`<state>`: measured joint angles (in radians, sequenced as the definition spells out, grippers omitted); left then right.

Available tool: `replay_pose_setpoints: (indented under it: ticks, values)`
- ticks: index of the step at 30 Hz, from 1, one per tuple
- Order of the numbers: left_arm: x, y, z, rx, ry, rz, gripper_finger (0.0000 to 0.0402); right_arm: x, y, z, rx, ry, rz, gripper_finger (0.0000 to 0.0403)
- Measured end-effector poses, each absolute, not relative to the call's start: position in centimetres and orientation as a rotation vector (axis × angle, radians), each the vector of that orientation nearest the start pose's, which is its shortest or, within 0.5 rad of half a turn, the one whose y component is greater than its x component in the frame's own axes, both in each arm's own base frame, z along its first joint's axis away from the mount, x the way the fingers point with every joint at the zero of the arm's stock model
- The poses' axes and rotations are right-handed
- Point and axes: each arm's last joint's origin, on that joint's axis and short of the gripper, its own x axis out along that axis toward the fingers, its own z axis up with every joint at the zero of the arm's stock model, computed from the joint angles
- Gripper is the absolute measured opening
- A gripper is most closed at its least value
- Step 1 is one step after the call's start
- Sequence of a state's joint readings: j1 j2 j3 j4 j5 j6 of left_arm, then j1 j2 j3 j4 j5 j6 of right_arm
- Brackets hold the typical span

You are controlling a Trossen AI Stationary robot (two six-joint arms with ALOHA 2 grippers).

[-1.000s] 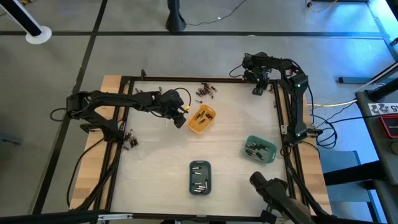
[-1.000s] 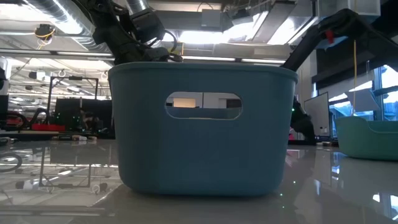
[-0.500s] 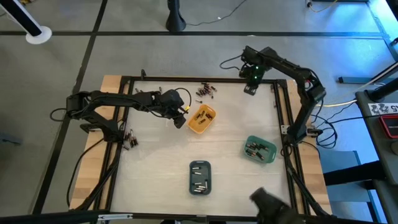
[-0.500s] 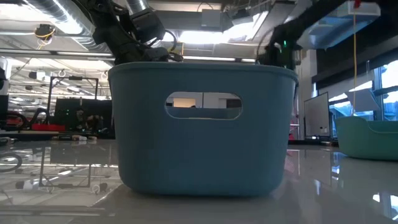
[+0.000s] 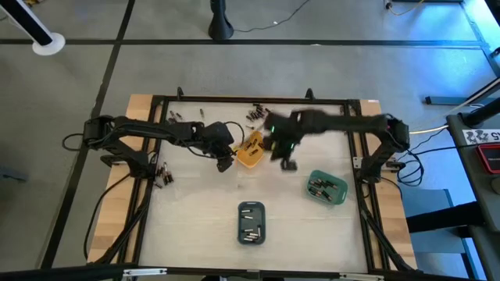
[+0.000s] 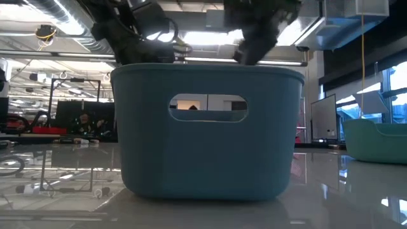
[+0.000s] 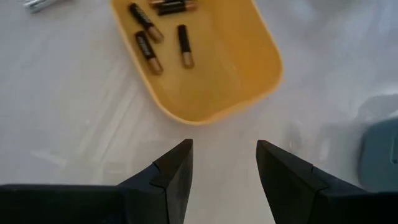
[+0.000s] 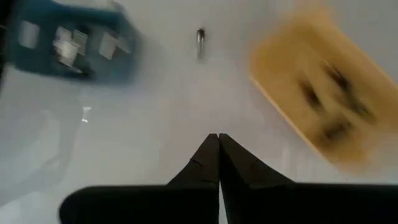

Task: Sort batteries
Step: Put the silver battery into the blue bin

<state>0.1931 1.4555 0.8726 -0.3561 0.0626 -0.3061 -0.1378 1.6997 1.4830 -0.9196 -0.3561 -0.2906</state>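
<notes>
Left gripper hovering just beside the orange tray, fingers spread apart with bare tabletop between them, nothing held. Right gripper reaching across the table middle, near the orange tray's other side, fingers pressed together, empty.

Batteries: at least 5 dark cells inside the orange tray; more in the green tray and the slate-blue tray; a loose cluster by the far table edge; several more cells lying on the white table.
</notes>
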Motion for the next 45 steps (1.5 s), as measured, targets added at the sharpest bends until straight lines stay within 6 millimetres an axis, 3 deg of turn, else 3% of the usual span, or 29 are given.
replay_pose_setpoints:
  ticks: [4,8,10,13,16,19,24,28,34,40,45]
  values:
    - [28.0,4.6,20.3,-0.378,0.911,0.264,0.0166,35.5,0.2,27.9,-0.025,1.002,0.291,0.0001]
    - [27.9,4.2,20.2,-0.319,0.935,0.283,0.0166,35.4,0.5,27.2,-0.070,1.053,0.067,0.0003]
    - [26.6,3.7,20.0,-0.355,1.057,0.258,0.0166,34.7,0.5,27.5,-0.046,1.088,0.044,0.0003]
    - [22.6,0.3,20.8,-0.626,1.384,0.156,0.0166,33.4,0.4,28.0,0.013,1.156,0.007,0.0004]
    - [19.2,-4.8,22.3,-0.676,1.576,0.139,0.0166,32.8,0.8,28.6,0.033,1.155,-0.007,0.0004]
    - [17.4,-7.7,23.8,-0.662,1.493,0.158,0.0166,33.4,1.1,28.9,-0.002,1.063,-0.029,0.0004]
    - [16.4,-10.7,24.7,-0.728,1.312,0.228,0.0166,34.3,2.5,28.9,0.021,0.946,0.059,0.0005]
    - [16.7,-13.7,23.7,-0.805,1.341,0.202,0.0166,33.8,5.5,28.4,0.008,0.958,0.148,0.0005]
    - [16.4,-16.9,20.8,-0.859,1.568,0.305,0.0166,32.8,11.1,27.7,-0.007,0.905,0.174,0.0005]
    - [16.0,-18.2,19.7,-0.880,1.614,0.376,0.0166,31.1,17.2,27.4,0.012,0.740,0.196,0.0005]
    - [14.5,-18.4,19.4,-0.758,1.749,0.361,0.0166,29.7,20.0,27.8,0.026,0.661,0.164,0.0005]
